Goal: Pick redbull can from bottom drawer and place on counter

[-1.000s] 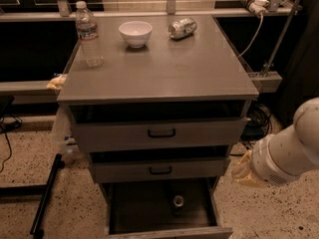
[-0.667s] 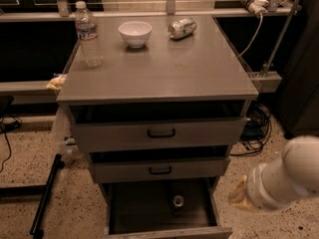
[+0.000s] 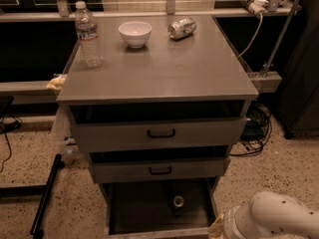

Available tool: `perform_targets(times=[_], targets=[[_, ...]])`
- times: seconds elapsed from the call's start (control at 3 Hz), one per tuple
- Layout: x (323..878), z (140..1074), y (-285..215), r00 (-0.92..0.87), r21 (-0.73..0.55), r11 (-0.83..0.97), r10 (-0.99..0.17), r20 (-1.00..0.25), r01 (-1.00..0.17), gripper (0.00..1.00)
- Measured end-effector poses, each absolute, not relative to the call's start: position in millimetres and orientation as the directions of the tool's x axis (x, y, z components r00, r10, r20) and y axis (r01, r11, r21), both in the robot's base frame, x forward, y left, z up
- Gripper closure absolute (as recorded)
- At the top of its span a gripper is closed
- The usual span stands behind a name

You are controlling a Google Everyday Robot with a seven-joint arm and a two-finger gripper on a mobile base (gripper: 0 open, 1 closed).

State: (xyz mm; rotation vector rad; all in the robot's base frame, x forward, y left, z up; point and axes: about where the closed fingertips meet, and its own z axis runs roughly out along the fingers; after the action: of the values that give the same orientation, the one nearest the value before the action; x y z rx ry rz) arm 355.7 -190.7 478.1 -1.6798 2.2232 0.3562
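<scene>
My gripper (image 3: 218, 228) hangs low at the right corner of the view, at the end of my white arm (image 3: 279, 218), just beside the front right corner of the bottom drawer (image 3: 107, 210) (the frame edge cuts it off, so I cannot tell whether it is open or closed). The bottom drawer is pulled out, and the redbull can (image 3: 178, 202) stands upright in its dark inside, about midway across, apart from my gripper. On the counter (image 3: 159, 73) stand a water bottle (image 3: 88, 34) at the rear left and a white bowl (image 3: 135, 33), with a dented silver can (image 3: 182, 28) lying on its side to the bowl's right.
</scene>
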Motion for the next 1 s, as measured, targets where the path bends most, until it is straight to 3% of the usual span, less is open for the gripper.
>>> perform_targets(times=[1.0], targets=[[360.4,436.2,-180.0,-0.263,-0.007,0.298,-0.854,-0.449,-0.954,1.00]])
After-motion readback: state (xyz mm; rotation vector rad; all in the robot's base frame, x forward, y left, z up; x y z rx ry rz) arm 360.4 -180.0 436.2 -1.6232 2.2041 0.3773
